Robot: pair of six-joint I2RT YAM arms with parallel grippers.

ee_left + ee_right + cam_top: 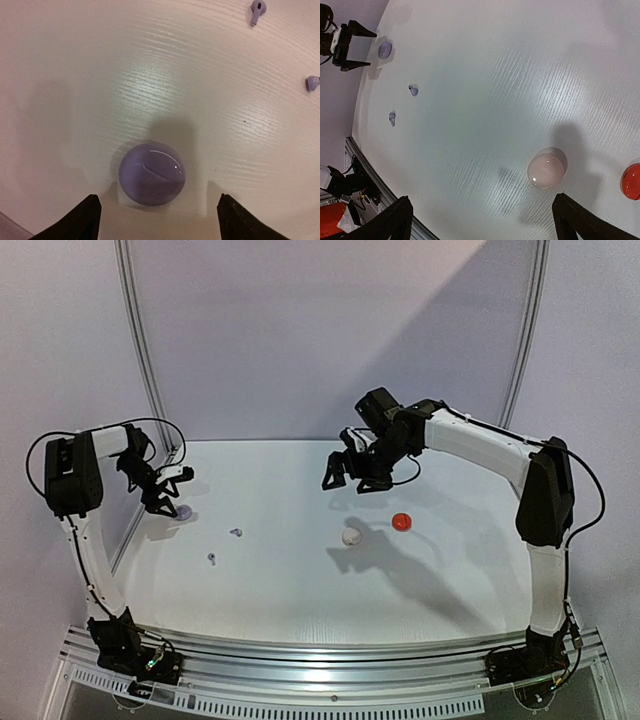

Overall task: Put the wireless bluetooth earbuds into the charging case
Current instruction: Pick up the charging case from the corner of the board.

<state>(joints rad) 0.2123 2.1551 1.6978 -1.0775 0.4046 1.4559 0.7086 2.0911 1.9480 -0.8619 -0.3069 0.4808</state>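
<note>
A closed round lilac charging case [152, 173] lies on the white table, just ahead of my left gripper [159, 220], whose jaws stand open on either side with nothing between them. In the top view that case [184, 511] sits at the far left under the left gripper [168, 492]. Two lilac earbuds [236, 532] [211, 559] lie loose to its right, also seen as earbuds [257, 10] [312, 82] in the left wrist view. My right gripper [350, 475] hangs open high above the table, empty. No red or white earbuds show.
A closed white case [351, 536] and a closed red case [402, 521] lie mid-table below the right gripper; the right wrist view shows the white case [546, 169] and red case [631, 181]. The table's left edge and a metal frame post [140, 340] stand near the left arm.
</note>
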